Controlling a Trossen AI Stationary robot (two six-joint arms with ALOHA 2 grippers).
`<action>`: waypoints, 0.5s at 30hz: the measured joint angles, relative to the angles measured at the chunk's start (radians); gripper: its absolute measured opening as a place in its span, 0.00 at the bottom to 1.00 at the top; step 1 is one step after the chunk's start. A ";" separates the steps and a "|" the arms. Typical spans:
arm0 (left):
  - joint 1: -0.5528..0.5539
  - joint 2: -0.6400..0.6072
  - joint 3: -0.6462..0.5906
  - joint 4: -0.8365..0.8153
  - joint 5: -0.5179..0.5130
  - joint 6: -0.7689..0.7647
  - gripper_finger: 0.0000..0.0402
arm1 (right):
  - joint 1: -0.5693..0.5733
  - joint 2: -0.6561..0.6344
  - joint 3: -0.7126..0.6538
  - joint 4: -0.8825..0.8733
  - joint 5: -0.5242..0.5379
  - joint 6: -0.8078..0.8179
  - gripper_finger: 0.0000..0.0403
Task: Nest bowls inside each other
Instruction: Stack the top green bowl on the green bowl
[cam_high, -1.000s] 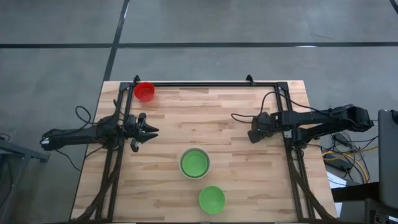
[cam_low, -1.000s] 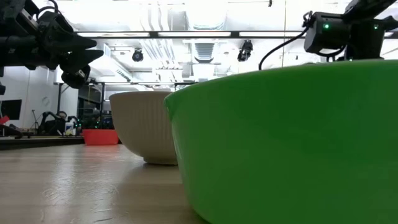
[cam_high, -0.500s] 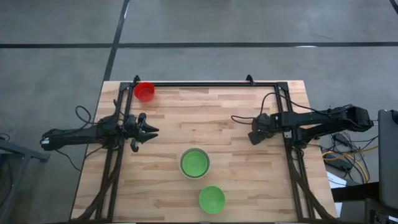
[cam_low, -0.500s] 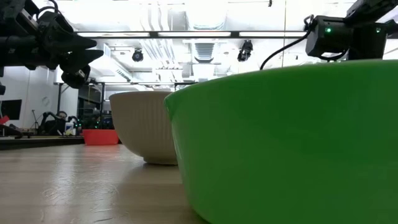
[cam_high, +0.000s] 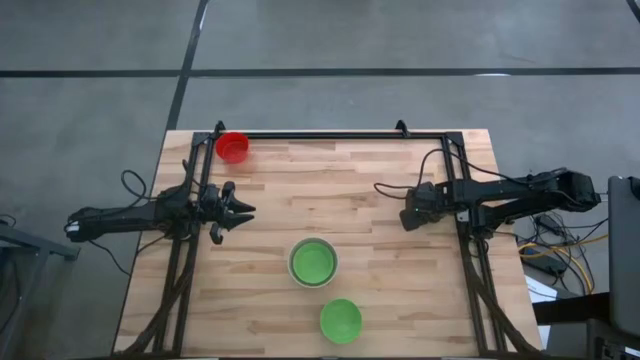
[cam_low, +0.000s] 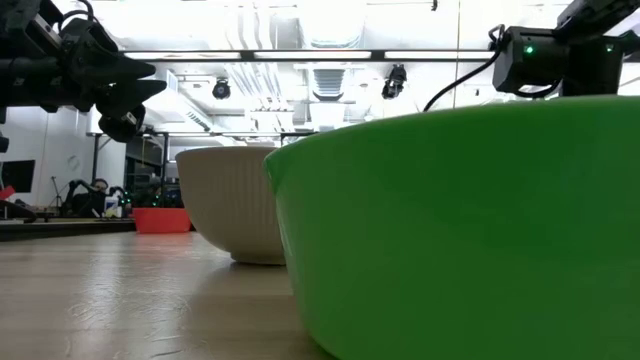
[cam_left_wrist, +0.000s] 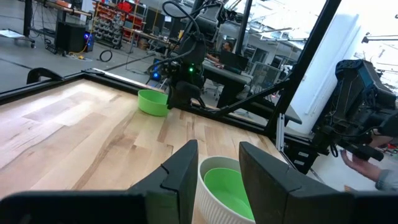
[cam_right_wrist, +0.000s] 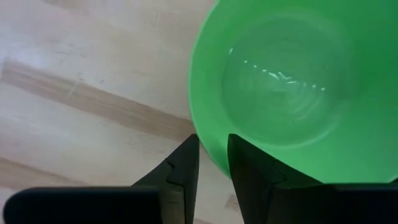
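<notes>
A whitish bowl (cam_high: 313, 262) with a green bowl nested in it stands on the table near the middle. Another green bowl (cam_high: 340, 320) sits by the near edge, and a red bowl (cam_high: 232, 147) at the far left corner. A third green bowl (cam_right_wrist: 286, 81) rests on the table under my right gripper (cam_right_wrist: 212, 146), which points down. Its fingers straddle that bowl's rim with a narrow gap. In the high view the gripper (cam_high: 408, 218) hides this bowl. My left gripper (cam_high: 245, 210) hovers level at the table's left, open and holding nothing. My right gripper comes from above with one finger (cam_right_wrist: 180, 165) outside the green bowl's wall and the other (cam_right_wrist: 249, 171) over its inside, the rim (cam_right_wrist: 208, 149) between them. I cannot tell whether either finger touches the rim. The bowl sits on the table.
A black frame (cam_high: 330, 135) runs along the table's far edge and down both sides. Bare wood lies between the two arms. Beyond the table in the left wrist view, a person's hand (cam_left_wrist: 367, 158) shows beside equipment.
</notes>
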 joint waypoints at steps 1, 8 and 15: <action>0.000 0.000 0.000 0.000 0.000 0.000 0.30 | 0.000 0.000 0.000 -0.001 -0.009 0.000 0.19; 0.000 0.000 0.000 0.000 0.000 0.000 0.30 | 0.000 0.000 0.000 -0.001 -0.034 -0.033 0.18; 0.000 0.000 0.000 0.000 0.000 0.000 0.30 | 0.000 0.000 0.000 -0.005 -0.034 -0.050 0.19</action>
